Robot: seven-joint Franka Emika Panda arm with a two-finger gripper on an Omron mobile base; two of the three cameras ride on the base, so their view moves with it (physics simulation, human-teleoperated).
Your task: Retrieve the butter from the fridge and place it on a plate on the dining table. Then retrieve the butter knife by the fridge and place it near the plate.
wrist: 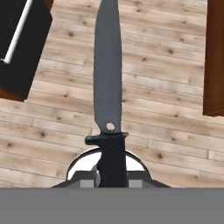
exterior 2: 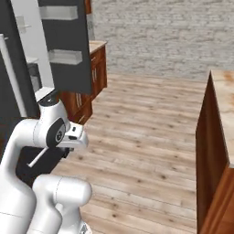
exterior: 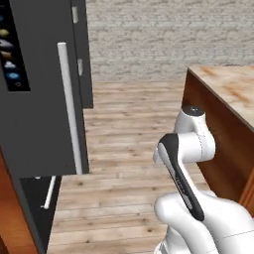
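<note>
While the white arm point(exterior: 191, 149) folds low over the plank floor in the left base view, the tall dark-grey fridge point(exterior: 42, 99) with its long white bar handle stands to its left, and the marble-topped, red-brown dining table point(exterior: 225, 94) lies opposite the fridge. From the right base view, the fridge point(exterior 2: 64, 45) has its door swung open. Along the hand view, the gripper point(wrist: 111, 177) is clenched on the handle of the slim dark butter knife point(wrist: 108, 87), blade pointing away over the floor, between the fridge's dark drawer and the table.

A rendered home kitchen: a tall dark-grey fridge point(exterior: 44, 99) with white bar handles, wood base cabinets point(exterior 2: 93, 68), a marble-topped island point(exterior: 233, 87), plank floor point(exterior 2: 146, 137).
</note>
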